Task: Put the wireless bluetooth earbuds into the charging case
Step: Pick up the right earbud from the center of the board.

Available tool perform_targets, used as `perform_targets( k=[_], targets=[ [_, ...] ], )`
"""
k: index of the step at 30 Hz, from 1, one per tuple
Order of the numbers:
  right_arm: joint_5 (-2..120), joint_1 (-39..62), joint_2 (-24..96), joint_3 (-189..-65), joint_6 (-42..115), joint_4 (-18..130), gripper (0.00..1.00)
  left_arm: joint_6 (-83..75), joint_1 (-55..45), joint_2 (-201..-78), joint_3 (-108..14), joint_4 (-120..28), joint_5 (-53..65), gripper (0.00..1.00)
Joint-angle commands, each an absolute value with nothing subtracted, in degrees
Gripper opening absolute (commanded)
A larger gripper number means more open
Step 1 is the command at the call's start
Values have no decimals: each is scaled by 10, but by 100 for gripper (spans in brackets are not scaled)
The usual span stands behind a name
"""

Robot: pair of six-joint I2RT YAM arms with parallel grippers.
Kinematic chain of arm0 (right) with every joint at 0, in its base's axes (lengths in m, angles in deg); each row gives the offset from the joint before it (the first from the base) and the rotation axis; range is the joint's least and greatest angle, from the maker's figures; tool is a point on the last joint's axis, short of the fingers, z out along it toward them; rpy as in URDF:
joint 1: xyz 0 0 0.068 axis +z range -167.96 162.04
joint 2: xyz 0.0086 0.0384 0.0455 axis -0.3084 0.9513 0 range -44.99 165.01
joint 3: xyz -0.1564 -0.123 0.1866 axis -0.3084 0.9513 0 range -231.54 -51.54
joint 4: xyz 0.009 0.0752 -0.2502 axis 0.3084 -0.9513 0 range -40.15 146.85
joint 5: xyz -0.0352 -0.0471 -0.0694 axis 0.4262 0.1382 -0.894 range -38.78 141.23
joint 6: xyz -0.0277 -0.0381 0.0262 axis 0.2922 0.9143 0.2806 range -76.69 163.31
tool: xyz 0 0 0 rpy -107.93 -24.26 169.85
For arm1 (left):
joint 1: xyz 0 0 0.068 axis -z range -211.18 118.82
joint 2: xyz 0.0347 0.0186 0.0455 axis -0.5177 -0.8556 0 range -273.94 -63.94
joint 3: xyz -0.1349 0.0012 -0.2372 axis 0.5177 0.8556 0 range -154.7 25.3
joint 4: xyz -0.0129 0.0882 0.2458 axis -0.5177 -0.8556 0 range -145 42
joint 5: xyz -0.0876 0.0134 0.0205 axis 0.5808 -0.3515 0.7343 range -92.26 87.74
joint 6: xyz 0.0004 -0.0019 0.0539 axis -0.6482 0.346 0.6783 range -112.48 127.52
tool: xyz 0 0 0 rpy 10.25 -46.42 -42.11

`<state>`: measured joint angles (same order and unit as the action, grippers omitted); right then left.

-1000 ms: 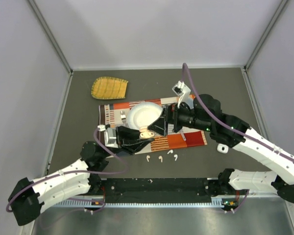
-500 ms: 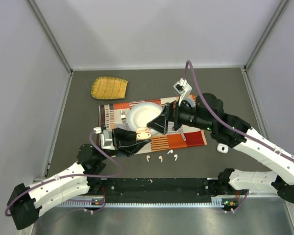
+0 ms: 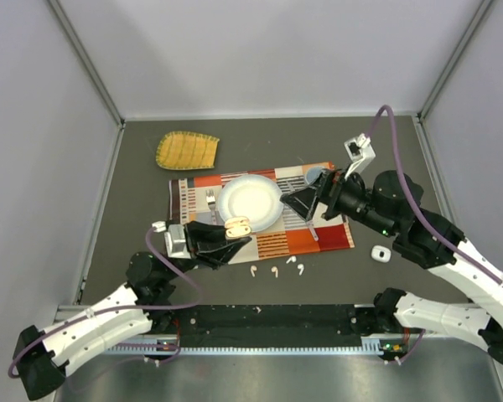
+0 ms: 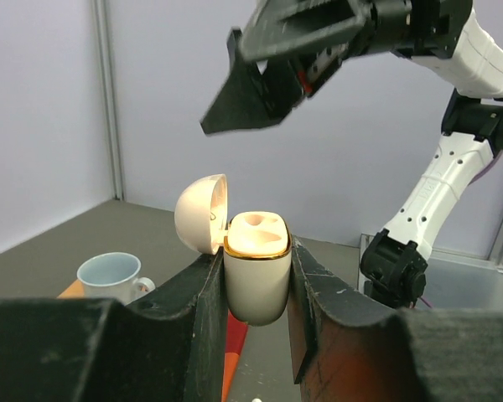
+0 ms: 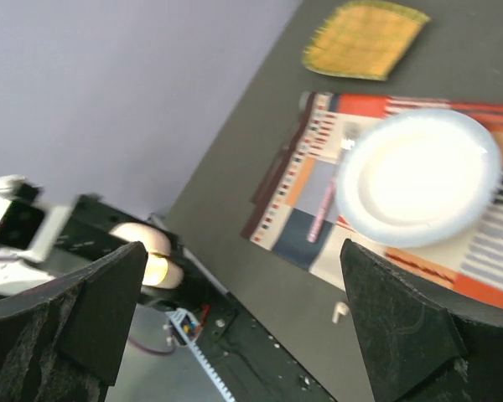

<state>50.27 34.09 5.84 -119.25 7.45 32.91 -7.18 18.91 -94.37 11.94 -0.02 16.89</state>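
My left gripper [image 3: 235, 233] is shut on the cream charging case [image 3: 237, 226] and holds it upright above the placemat's front left part. In the left wrist view the case [image 4: 256, 276] sits between the two fingers, its lid [image 4: 199, 213] flipped open to the left and its sockets empty. Several tiny white earbuds [image 3: 274, 270] lie on the dark table just in front of the placemat; one shows in the right wrist view [image 5: 340, 311]. My right gripper [image 3: 308, 201] is open and empty, raised over the placemat's right half, apart from the case [image 5: 147, 251].
A patterned placemat [image 3: 323, 239] carries a white plate [image 3: 249, 201], a fork [image 3: 210, 199] and a mug [image 4: 109, 275]. A yellow woven mat [image 3: 187, 151] lies at the back left. A small white object [image 3: 380, 252] sits right of the placemat.
My right gripper has drawn back to the right, away from the case. My left gripper has shifted a little left with the case in it.
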Motion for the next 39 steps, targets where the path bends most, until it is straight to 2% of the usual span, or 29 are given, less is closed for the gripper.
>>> perform_targets(
  k=[1,6,8,10,12,14,30,33,39],
  targets=[
    [431,328,50,-1149,43,250,96,-54,192,-903,116,-35,146,0],
    [460,328,51,-1087,19,228,85,-34,192,-856,116,-90,131,0],
    [468,328,57,-1047,2,227,72,-34,192,-845,119,-106,128,0],
    [482,334,68,-1014,-7,227,64,-36,192,-833,121,-114,125,0],
    [478,344,75,-998,-10,226,60,-36,192,-824,122,-126,122,0],
    [471,363,88,-987,-13,227,49,-38,192,-818,125,-131,120,0],
    [406,448,275,-1003,2,276,43,-32,191,-785,117,-155,107,0],
    [404,460,305,-1008,-7,294,38,-29,191,-771,117,-174,100,0],
    [395,473,357,-1025,-10,326,38,-18,192,-736,109,-230,92,0]
  ],
)
